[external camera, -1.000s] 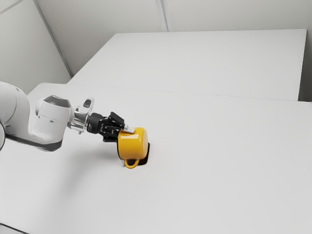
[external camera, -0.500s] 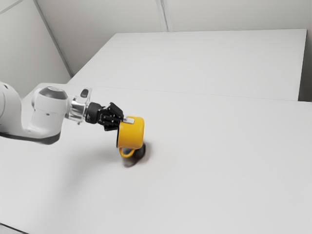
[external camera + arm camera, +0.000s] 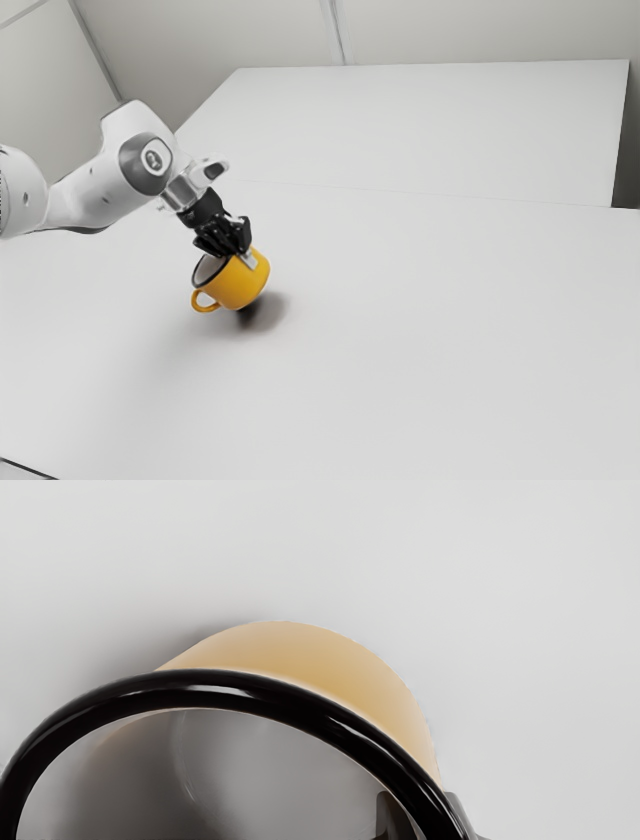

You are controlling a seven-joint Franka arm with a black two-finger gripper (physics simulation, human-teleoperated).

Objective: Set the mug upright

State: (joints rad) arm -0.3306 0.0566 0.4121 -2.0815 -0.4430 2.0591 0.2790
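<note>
The tilted mug [image 3: 236, 284] is held under the gripper [image 3: 247, 260], its rim [image 3: 225, 690] pinched tight, likely to be stood up.

Yellow mug [image 3: 238, 287], black rim [image 3: 210, 692], pale grey inside. Tilted: mouth angled up from white tabletop [image 3: 430, 330] toward exterior view's left, looped handle [image 3: 195, 302] that side. Body over tabletop; lowest edge touching or clear, can't tell.
</note>
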